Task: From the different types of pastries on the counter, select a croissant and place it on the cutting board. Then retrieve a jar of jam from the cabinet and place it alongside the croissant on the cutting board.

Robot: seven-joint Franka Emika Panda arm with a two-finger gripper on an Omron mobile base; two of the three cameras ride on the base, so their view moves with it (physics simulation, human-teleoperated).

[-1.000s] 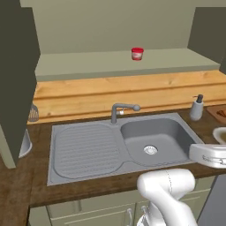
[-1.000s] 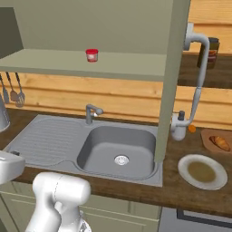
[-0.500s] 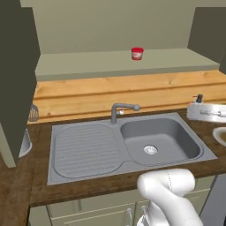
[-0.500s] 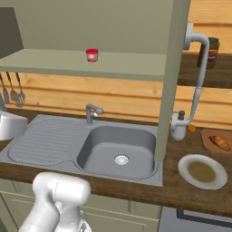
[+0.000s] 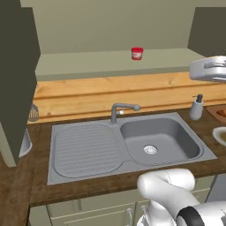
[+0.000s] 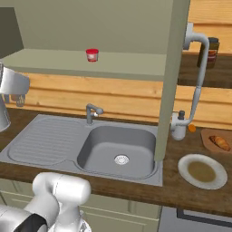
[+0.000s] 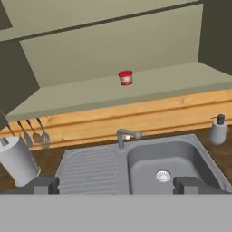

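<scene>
On olive-grey cabinet (image 7: 113, 90) shelf: small red-lidded jar of jam (image 7: 125, 77), upright; two-finger gripper (image 7: 117, 185) spread wide, holding nothing, well short of jar.

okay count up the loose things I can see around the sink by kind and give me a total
Jar of jam: 1
Croissant: 1
Cutting board: 1
Plate: 1
Soap dispenser: 1
Dark jar: 1
Total: 6

Looking forward and down from behind the arm, left and right, with the hand view raised and level farther back, all sharing the sink (image 5: 128, 143), faucet (image 6: 92, 111) and jar (image 7: 125, 77) on the cabinet shelf (image 5: 101, 64).
</scene>
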